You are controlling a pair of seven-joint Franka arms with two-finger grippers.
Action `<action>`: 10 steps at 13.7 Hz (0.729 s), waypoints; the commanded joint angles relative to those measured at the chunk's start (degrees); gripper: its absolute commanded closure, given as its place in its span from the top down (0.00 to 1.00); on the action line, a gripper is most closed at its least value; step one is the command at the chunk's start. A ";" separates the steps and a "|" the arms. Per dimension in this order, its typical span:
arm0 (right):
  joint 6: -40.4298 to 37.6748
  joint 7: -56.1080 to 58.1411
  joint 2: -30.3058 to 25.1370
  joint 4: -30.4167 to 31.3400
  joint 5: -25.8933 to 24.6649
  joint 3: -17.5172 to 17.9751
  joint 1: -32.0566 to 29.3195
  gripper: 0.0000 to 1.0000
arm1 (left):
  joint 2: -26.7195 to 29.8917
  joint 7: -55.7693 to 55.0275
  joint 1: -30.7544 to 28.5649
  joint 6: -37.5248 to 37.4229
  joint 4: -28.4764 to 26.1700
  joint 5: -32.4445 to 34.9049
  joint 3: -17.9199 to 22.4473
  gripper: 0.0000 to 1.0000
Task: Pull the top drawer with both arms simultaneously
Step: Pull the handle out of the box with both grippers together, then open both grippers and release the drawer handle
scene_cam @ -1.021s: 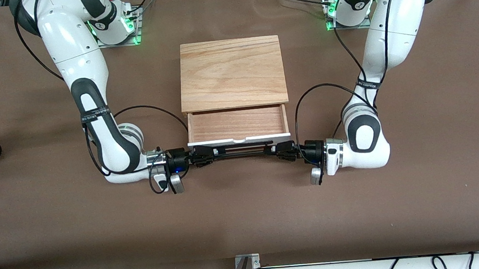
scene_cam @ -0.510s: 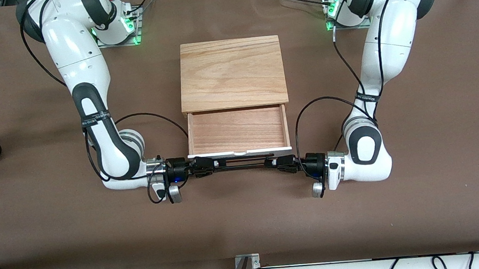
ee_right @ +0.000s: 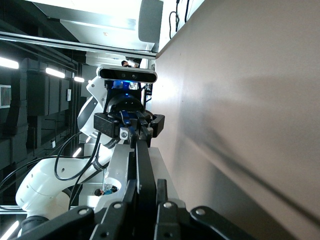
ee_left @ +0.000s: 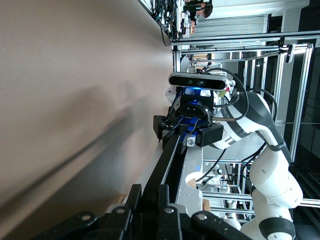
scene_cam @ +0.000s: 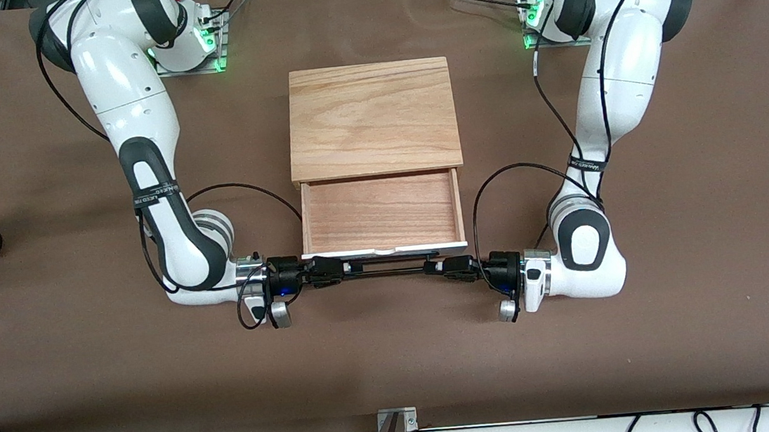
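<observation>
The top drawer (scene_cam: 381,211) stood well out of the wood-topped cabinet (scene_cam: 372,118) at the middle of the brown surface (scene_cam: 90,385), its bare tray floor showing and its white front nearest the front camera. The right tool (scene_cam: 330,271) was clamped on the black wire handle (scene_cam: 384,268) at the right arm's end, the left tool (scene_cam: 447,267) clamped on it at the left arm's end. The pull looked mostly done; only the last travel, then release, seemed left.

High front camera faces the arms; both wrist cameras look along the handle (scene_cam: 385,267).
</observation>
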State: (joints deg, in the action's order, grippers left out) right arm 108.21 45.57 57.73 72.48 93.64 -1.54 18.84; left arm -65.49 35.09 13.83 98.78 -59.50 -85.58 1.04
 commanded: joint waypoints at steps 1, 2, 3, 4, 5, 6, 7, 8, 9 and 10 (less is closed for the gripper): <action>3.22 -1.90 0.10 -1.38 0.05 1.19 3.04 1.00 | -3.06 -3.36 0.05 5.72 5.98 -1.16 0.90 0.07; 3.50 -1.72 -0.16 -1.38 -0.21 1.19 3.04 1.00 | -3.06 -3.36 0.05 5.72 5.98 -1.25 0.90 0.19; 3.41 -1.80 -0.34 -1.38 -0.30 1.19 2.95 1.00 | -3.06 -3.36 0.05 5.72 5.98 -1.25 0.81 0.37; 3.50 -2.06 -0.60 -1.38 -0.47 1.10 3.04 1.00 | -3.06 -3.36 0.05 5.72 5.98 -1.25 0.64 0.45; 3.50 -2.15 -0.69 -1.38 -0.91 1.10 3.04 1.00 | -3.06 -3.45 0.05 5.72 5.98 -1.25 0.46 0.50; 3.50 -2.24 -0.69 -1.38 -1.43 1.10 2.95 1.00 | -3.06 -3.36 0.05 5.72 5.98 -1.25 0.55 0.60; 3.50 -2.42 -0.69 -1.38 -2.14 1.10 2.78 1.00 | -3.06 -3.28 0.05 5.72 5.98 -1.25 0.63 0.76; 3.50 -2.50 -1.04 -1.46 -3.71 1.02 2.69 1.00 | -3.06 -3.02 -0.03 5.72 5.98 -1.25 0.55 1.00; 3.41 -2.50 -1.30 -1.46 -5.20 1.01 2.52 1.00 | -3.06 -3.01 -0.03 5.72 5.98 -1.25 0.46 1.00; 3.32 -2.59 -1.39 -1.46 -6.26 0.84 2.34 1.00 | -3.06 -3.10 -0.03 5.72 5.98 -1.25 0.37 1.00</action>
State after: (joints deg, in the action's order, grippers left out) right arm 111.37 44.25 57.34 70.82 90.29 -1.20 20.32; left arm -67.05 32.74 13.65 104.29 -56.26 -85.68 1.33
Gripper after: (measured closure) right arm 0.070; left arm 0.207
